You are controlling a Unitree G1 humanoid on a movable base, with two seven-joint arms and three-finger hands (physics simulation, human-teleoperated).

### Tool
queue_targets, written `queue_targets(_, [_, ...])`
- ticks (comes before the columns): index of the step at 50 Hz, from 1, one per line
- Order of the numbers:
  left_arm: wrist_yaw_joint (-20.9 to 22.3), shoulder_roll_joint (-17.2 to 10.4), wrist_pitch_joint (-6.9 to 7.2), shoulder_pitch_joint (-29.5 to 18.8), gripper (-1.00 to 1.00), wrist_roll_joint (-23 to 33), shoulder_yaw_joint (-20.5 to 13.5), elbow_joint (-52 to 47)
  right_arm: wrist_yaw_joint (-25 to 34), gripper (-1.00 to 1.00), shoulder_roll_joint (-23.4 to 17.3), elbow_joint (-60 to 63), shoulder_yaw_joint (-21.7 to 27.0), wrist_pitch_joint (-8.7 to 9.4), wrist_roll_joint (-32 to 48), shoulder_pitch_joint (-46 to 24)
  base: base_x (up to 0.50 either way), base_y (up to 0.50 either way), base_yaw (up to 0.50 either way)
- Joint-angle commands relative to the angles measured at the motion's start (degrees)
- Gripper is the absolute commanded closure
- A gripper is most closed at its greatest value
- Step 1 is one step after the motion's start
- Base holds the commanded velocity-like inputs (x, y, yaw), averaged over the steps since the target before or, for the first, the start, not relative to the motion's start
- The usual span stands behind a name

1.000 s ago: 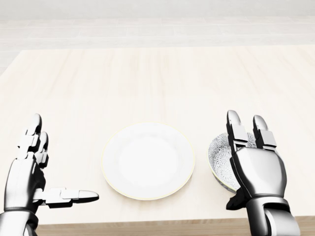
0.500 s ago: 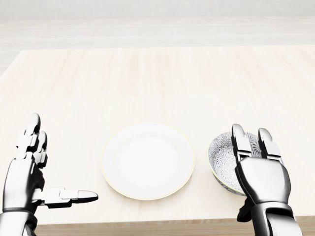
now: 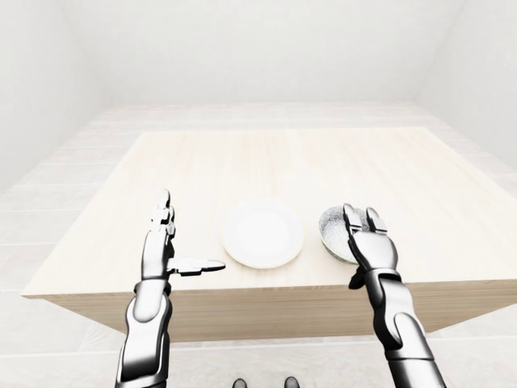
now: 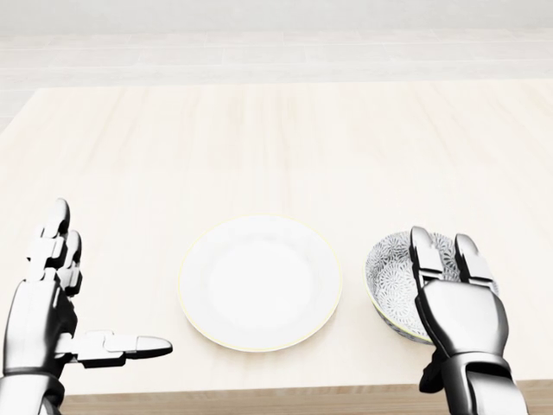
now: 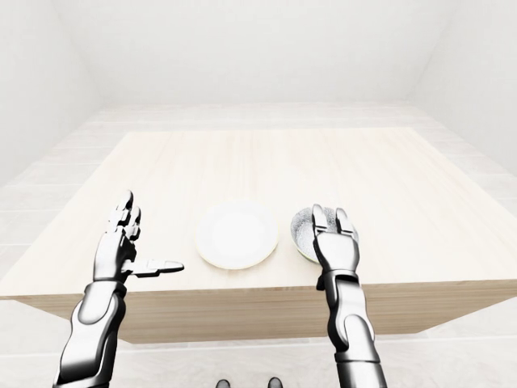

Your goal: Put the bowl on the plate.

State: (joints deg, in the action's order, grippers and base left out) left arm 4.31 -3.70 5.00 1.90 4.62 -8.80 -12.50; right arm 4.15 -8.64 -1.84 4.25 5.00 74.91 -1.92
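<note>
My right robot hand [image 4: 456, 298], fingers open, covers the bowl [image 4: 393, 272] at lower right; I should hook its rim before lifting toward the plate [image 4: 259, 283]. Left robot hand [image 4: 52, 303] open, idle.

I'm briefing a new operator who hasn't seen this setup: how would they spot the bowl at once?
Start at the pale wooden table and find the plain white plate near its bottom edge in the head view. Just right of it, apart from it, sits the bowl, partly covered by the right robot hand. Unlike the plate, it is deep and patterned inside.
</note>
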Motion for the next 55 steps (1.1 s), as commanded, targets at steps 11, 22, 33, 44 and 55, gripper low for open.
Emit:
queue_targets(11, [-0.08, -0.19, 0.0, -0.67, -1.0, -0.16, -0.25, 1.07, -2.51, -1.0, -0.68, -5.46, -0.8, 0.0, -0.85, -1.24, 0.0, 0.0, 0.0])
queue_targets(22, [-0.14, -0.38, 0.0, -0.79, -1.0, -0.05, -0.43, 2.12, -2.91, -1.0, -0.64, -5.94, -1.38, 0.0, -0.84, -1.09, 0.0, 0.0, 0.0])
queue_targets(33, [-0.1, -0.33, 0.0, -0.52, -1.0, -0.18, -0.53, 0.92, -3.17, -1.0, -0.88, -6.33, -1.47, 0.0, -1.05, -0.92, 0.0, 0.0, 0.0])
queue_targets(44, [-0.2, -0.31, 0.0, -0.73, -1.0, -0.03, -0.31, 1.31, -3.31, -1.0, -1.07, -6.69, -1.31, 0.0, -1.23, -0.85, 0.0, 0.0, 0.0])
queue_targets(55, [-0.22, -0.39, 0.0, -0.82, -1.0, -0.07, -0.4, 1.18, -2.9, -0.42, -1.17, -5.93, -1.21, 0.0, -1.16, -0.65, 0.0, 0.0, 0.0])
